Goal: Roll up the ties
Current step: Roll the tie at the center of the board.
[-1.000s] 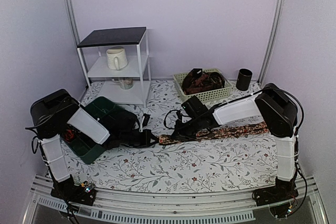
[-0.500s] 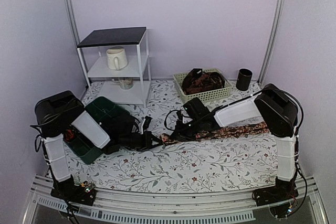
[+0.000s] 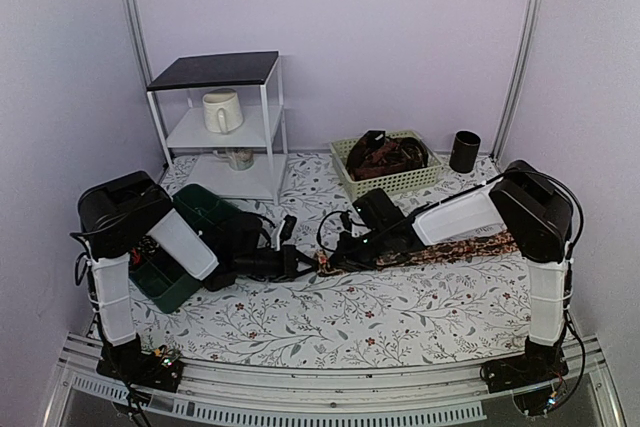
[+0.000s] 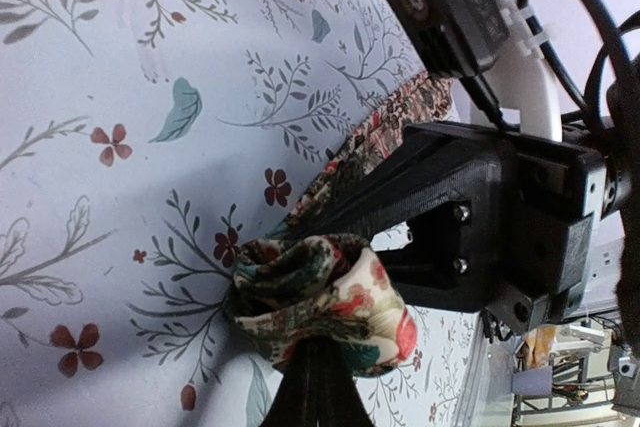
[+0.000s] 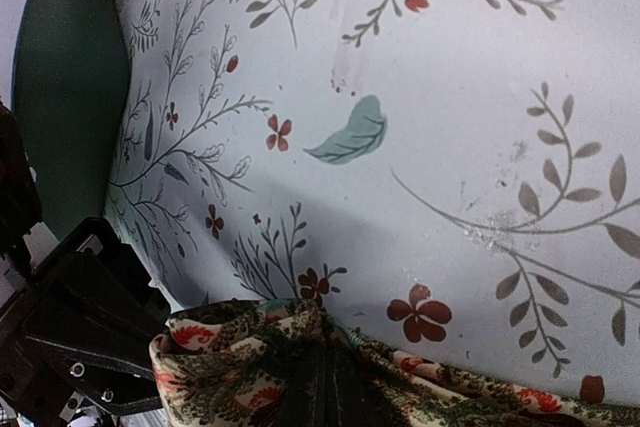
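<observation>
Across my flowered table [image 3: 400, 332], the dark floral tie [image 3: 455, 247] lies stretched from the middle out toward the right edge, its bunched inner end nipped by my left pincer [image 4: 318, 375] and my right pincer [image 5: 325, 379], both clamped tight on the cloth, almost tip to tip.

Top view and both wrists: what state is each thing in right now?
tie on the table, left end bunched up, rest flat.
left gripper, shut on the bunched end.
right gripper, shut on the tie beside it.
basket, holds a heap of ties.
mug, upright on the shelf.
black cup, upright.
</observation>
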Available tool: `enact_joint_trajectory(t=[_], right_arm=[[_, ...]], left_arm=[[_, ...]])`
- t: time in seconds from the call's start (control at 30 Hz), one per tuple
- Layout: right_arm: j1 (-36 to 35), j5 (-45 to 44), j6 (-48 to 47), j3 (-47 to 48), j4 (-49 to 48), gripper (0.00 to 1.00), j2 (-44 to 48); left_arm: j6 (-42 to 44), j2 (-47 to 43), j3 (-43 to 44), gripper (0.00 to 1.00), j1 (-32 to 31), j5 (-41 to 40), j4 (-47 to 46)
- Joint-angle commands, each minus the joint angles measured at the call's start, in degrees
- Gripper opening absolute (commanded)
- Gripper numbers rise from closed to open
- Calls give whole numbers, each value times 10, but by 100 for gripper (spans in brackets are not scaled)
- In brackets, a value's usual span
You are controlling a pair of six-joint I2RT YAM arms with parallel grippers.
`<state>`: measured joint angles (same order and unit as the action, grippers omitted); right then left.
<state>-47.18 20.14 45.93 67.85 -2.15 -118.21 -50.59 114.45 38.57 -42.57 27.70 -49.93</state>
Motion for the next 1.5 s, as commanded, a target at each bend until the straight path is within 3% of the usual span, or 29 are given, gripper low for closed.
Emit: enact_joint_trajectory(t=[0.0, 0.6, 1.47], right_arm=[[6, -3, 4, -18, 0, 1, 37], [7, 59, 26, -47, -85, 0, 35], [14, -19, 24, -82, -52, 0, 81]], left_arm=[[22, 8, 14, 0, -1, 4, 11], [68, 0, 32, 0, -3, 12, 47], [87, -5, 56, 3, -5, 24, 89]])
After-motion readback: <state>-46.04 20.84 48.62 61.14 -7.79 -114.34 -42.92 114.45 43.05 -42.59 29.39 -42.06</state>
